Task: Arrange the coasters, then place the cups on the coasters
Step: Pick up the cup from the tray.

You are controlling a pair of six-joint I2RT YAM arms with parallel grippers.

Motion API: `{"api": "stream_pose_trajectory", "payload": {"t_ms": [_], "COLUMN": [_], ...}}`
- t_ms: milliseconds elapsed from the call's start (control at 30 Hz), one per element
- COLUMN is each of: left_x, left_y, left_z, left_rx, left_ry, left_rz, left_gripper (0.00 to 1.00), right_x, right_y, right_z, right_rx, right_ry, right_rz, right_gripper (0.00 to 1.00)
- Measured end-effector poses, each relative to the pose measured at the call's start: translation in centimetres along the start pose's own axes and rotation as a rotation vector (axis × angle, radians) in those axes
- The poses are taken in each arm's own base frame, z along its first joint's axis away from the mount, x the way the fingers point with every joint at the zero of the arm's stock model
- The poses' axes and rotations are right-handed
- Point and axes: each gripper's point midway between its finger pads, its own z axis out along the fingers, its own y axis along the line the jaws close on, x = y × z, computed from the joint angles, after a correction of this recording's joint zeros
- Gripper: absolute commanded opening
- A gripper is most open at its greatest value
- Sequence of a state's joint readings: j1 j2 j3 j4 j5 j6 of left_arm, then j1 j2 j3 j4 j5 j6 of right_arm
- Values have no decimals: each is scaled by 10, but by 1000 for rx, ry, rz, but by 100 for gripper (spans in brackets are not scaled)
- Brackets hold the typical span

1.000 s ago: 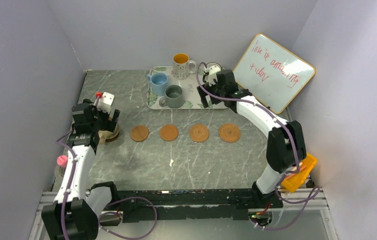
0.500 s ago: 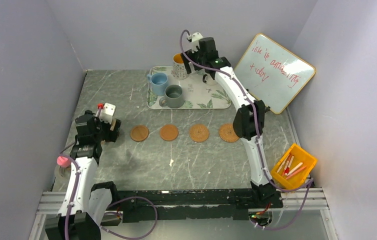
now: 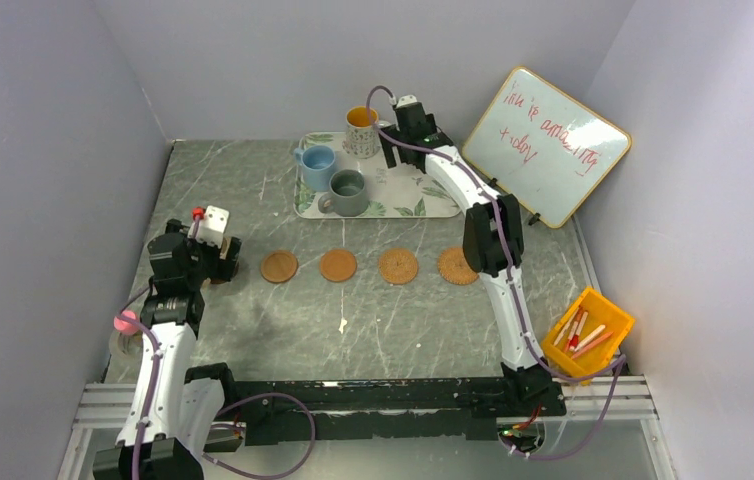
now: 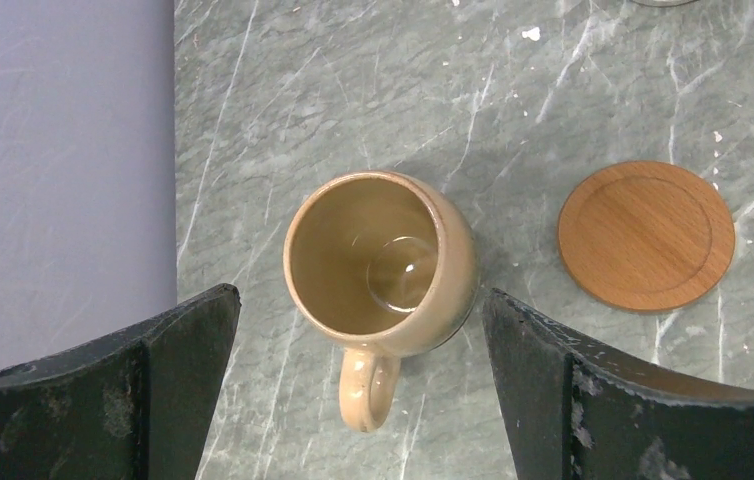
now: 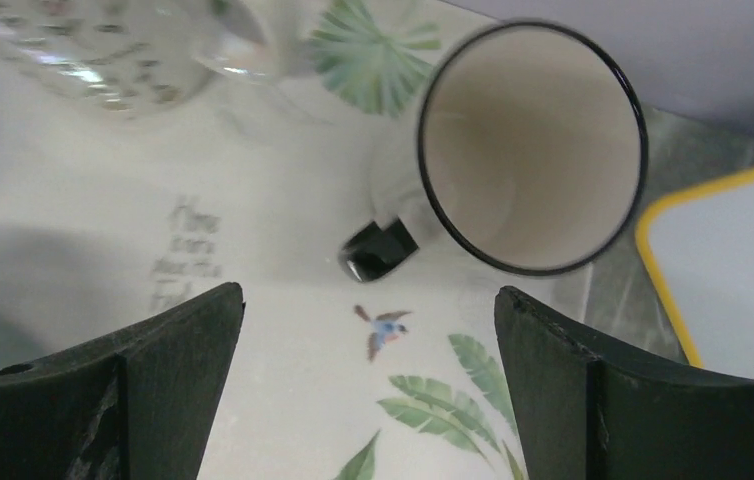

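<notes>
Since both grippers hang wide open and grasp nothing, the hold can be chosen freely. The left gripper [image 4: 360, 310] hovers over the tan cup [image 4: 383, 260], which stands upright at the centre of the left wrist view, just left of a smooth wooden coaster [image 4: 646, 235]. Whether another coaster lies under the cup cannot be told. The right gripper [image 5: 368, 300] hangs above the leaf-print tray [image 5: 283, 380], with the white cup [image 5: 533, 150] at the upper right of its view. Both cups look like glazed ceramic: stiff, fairly weighty, slick, and liable to chip if knocked. I judge the wall the safest hold, one finger inside the rim and one outside, away from the white cup's handle [image 5: 378, 250], which points toward the lower left. Four coasters [image 3: 398, 266] line the middle of the top view.
</notes>
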State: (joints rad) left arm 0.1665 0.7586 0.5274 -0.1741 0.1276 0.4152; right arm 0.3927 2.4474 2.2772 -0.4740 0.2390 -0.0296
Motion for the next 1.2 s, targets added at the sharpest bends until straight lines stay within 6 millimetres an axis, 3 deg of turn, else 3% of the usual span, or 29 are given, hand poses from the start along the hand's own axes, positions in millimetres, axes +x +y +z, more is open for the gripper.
{"api": "stream_pose_trajectory", "payload": {"t_ms": [100, 267, 433, 700, 900, 1200], "left_x": [-1, -3, -2, -1, -1, -1], "left_y": [0, 1, 1, 0, 0, 0], "left_z": [0, -1, -2, -2, -2, -3], "left_rx": [-2, -7, -9, -8, -8, -9], "left_ry": [-3, -12, -16, -14, -14, -18], "left_rz": [-3, -9, -8, -9, -9, -8], "left_gripper": [96, 96, 96, 96, 96, 96], "right_x": [11, 9, 10, 13, 12, -7], "right_y": [-15, -42, -53, -49, -35, -47], "right_z": [6, 7, 9, 10, 10, 16], "right_rx": [75, 135, 132, 102, 18, 73], "right_ry": [28, 22, 25, 39, 52, 1], "right_rz": [35, 101, 139, 165, 253, 316], "right_gripper": [100, 100, 100, 100, 100, 100]}}
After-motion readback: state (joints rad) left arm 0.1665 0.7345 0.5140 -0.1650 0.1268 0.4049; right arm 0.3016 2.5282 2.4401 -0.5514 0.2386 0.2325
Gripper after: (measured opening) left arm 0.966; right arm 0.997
